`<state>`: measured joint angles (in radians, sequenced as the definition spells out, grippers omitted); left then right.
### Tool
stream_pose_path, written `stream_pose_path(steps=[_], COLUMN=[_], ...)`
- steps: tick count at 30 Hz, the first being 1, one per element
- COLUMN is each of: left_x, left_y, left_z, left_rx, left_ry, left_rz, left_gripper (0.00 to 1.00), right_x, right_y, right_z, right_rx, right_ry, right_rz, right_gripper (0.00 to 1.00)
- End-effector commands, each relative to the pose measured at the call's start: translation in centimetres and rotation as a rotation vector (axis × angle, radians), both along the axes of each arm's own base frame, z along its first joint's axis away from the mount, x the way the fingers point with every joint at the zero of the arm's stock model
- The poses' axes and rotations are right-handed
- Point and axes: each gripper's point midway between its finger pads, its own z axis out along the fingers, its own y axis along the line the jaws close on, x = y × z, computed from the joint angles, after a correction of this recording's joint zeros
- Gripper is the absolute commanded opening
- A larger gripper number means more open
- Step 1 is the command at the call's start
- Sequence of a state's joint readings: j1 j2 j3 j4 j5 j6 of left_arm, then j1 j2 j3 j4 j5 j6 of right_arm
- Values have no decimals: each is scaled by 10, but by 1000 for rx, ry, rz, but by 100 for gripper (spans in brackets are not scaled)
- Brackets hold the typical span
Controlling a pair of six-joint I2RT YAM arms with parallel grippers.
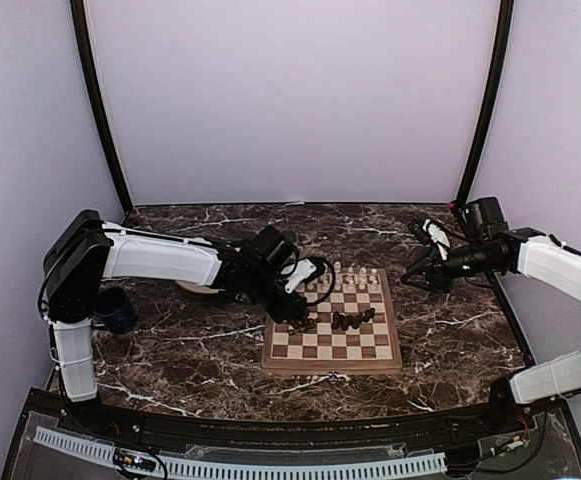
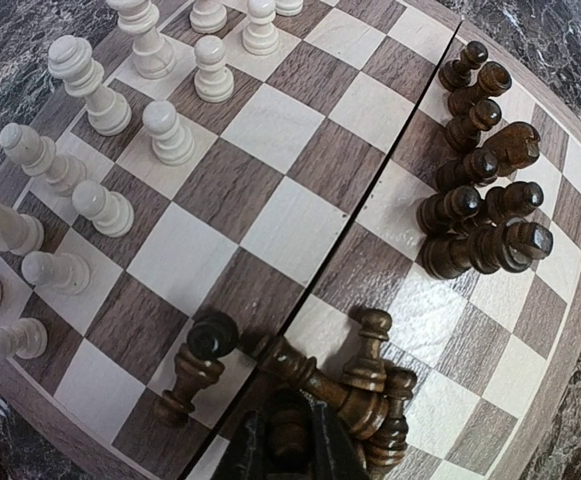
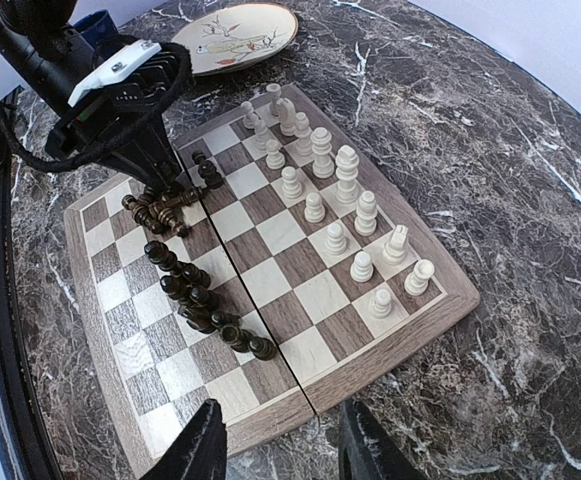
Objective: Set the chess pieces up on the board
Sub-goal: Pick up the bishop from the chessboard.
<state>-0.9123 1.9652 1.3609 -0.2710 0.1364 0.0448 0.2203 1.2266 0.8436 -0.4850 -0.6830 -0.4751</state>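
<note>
Chessmen of pale cream turned wood (image 3: 347,172) stand in two rows along the far side of the square checkered wooden chessboard (image 1: 332,355), which lies on the dark marbled worktop (image 1: 190,350). Dark brown turned wooden chessmen (image 3: 200,300) crowd upright near the board's middle, and a few more lie tumbled in a heap (image 2: 365,385) by its left side. Left pincer (image 2: 290,440) is down at that heap, its jaws narrowed onto one dark brown piece (image 2: 290,415). Right pincer (image 3: 285,450) hangs open and empty just beyond the board's right edge.
</note>
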Motion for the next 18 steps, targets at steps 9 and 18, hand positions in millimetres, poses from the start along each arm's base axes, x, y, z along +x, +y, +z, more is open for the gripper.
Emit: stream_pose_path(steps=[9,18], left_x=[2,-65], left_y=[0,1], left_z=[62,72], left_rx=[-117,-192], left_ry=[-73,-26], left_rz=[-23,-273], left_gripper=[12,13], right_x=[3,4], right_y=[-1,-1], right_z=[0,-1], right_rx=[0,1], right_ry=[-19,-16], right_rz=[0,1], right_gripper=[39,39])
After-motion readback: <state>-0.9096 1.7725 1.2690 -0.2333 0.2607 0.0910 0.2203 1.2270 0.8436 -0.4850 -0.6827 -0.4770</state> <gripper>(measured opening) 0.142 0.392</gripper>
